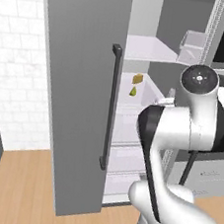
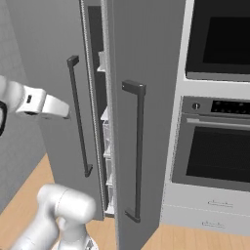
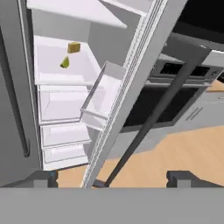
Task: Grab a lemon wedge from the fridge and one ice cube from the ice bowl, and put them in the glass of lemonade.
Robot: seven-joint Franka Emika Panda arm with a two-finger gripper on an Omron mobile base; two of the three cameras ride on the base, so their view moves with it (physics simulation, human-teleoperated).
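- Your tool (image 3: pixel 112 177) has its two dark tips spread wide apart with nothing between them, hanging in front of the open fridge (image 1: pixel 81 95), well above its lower drawers.
- Just ahead of the tool stands the edge of the right door (image 3: pixel 131 100) with its clear bin (image 3: pixel 103 94) and long dark bar handle (image 3: pixel 153 118); steer left of that edge before you push in.
- Deeper in the fridge, the lemon wedge (image 3: pixel 64 63) lies on a smooth white shelf (image 3: pixel 52 65), just below the tan-yellow block (image 3: pixel 74 47) and apart from it.
- The wedge is tiny, yellow-green and tapered; I judge it will slip easily, so centre the tips over it and close slowly.
- Keep off the blunt, cube-like block; it is the wrong item.
- Shelves and drawers look glossy and hard, so expect little friction.
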